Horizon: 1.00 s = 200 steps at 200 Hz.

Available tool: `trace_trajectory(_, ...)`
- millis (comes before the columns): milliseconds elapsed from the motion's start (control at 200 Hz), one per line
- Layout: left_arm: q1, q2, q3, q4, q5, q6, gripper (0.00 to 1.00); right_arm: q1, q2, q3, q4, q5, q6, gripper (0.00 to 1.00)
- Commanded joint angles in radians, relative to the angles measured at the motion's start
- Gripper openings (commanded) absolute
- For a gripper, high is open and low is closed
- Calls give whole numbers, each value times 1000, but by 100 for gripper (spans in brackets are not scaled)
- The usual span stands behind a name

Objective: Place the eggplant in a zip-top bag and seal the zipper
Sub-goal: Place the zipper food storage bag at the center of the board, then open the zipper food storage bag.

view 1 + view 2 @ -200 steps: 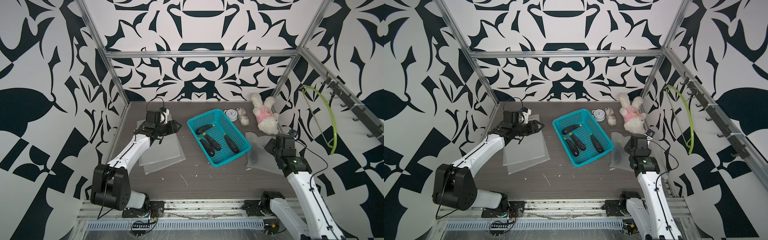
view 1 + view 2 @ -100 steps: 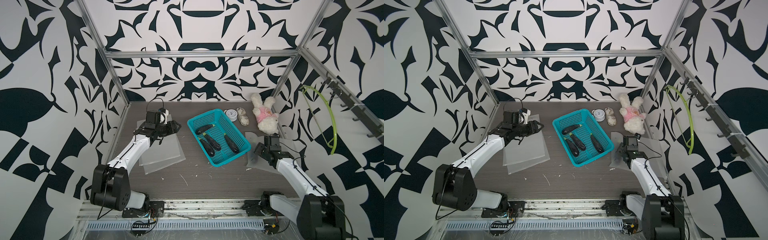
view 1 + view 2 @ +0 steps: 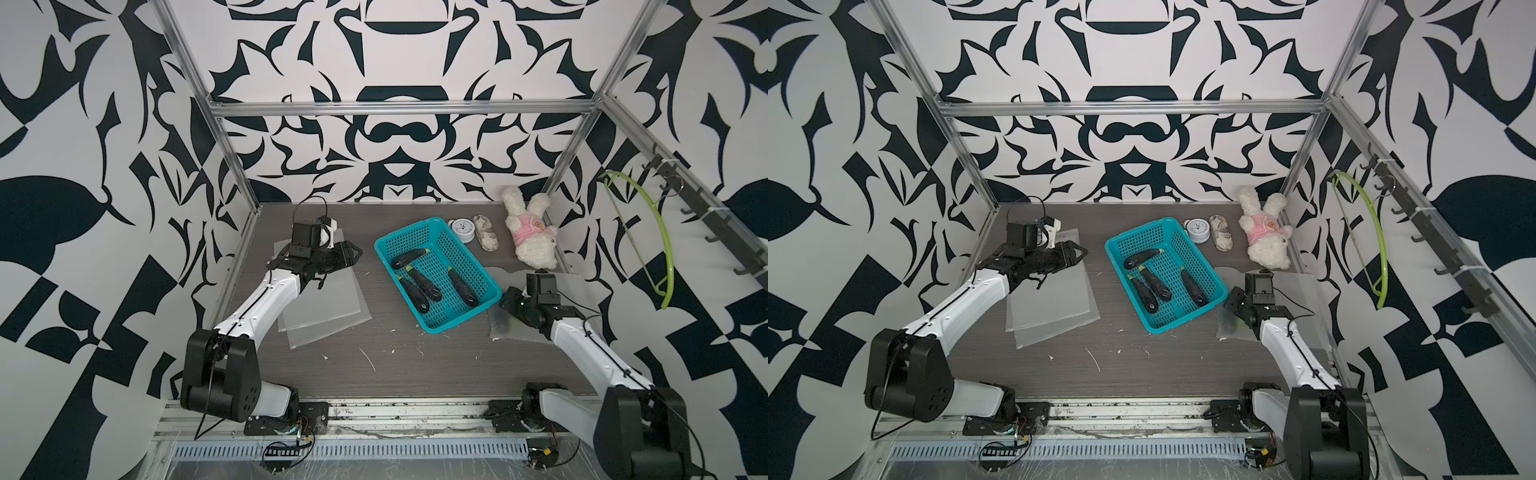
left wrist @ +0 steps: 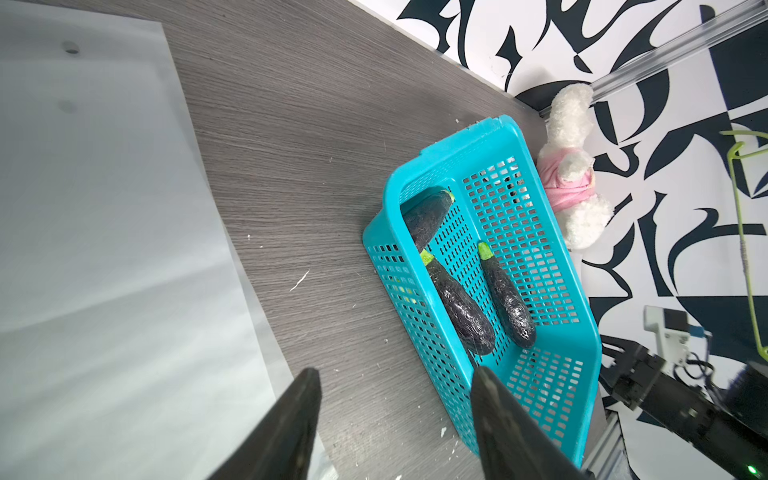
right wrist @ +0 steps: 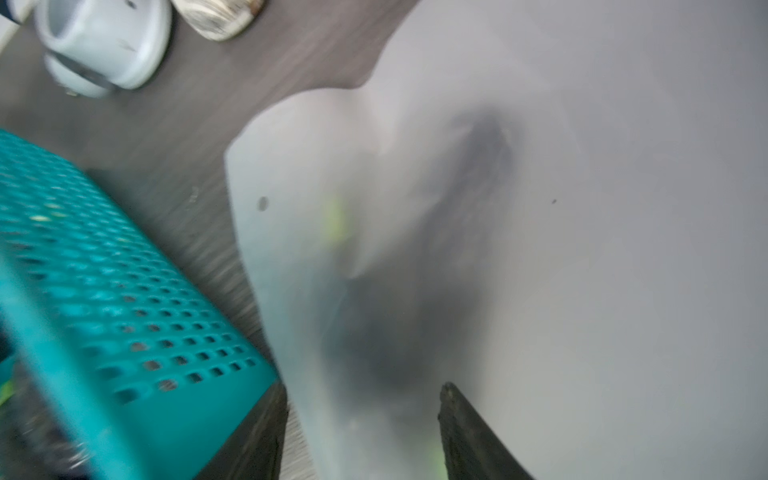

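Observation:
Several dark eggplants (image 3: 426, 284) with green stems lie in the teal basket (image 3: 384, 243). One more eggplant (image 5: 415, 311) shows as a dark blur inside the frosted zip-top bag (image 3: 573, 291) lying right of the basket. My right gripper (image 3: 509, 301) sits low over that bag's near-left end, beside the basket's corner. In the right wrist view its jaws (image 5: 361, 395) stand apart with the bulging bag between them. My left gripper (image 3: 353, 253) hovers open and empty over a stack of flat bags (image 3: 320, 299); it points at the basket (image 4: 590, 353).
A plush rabbit (image 3: 530, 237), a small clock (image 3: 462, 228) and a striped oval object (image 3: 486, 232) lie at the back right. A green hanger (image 3: 648, 232) hangs on the right wall rack. White crumbs dot the front of the table.
My right arm has dropped lower and moved left along the bag toward the basket's corner, and its jaws have narrowed a little. The left arm has not moved.

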Motion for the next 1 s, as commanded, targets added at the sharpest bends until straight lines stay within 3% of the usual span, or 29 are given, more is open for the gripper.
trace_trajectory(0, 6, -12, 3, -26, -4, 13, 62, 5, -38, 8, -29, -76, 36, 60)
trace_trajectory(120, 6, -5, 19, -41, -1, 21, 62, 4, -33, 37, -62, -90, 12, 60)
trace_trajectory(420, 8, -4, 20, -77, -37, 15, 62, 4, -115, 126, -189, 110, -92, 61)
trace_trajectory(625, 28, 49, 64, -278, -194, -34, 60, 9, -115, 204, -190, 83, -146, 60)
trace_trajectory(995, 109, 107, 39, -260, -161, -128, 59, 213, -15, 393, -176, 78, -287, 63)
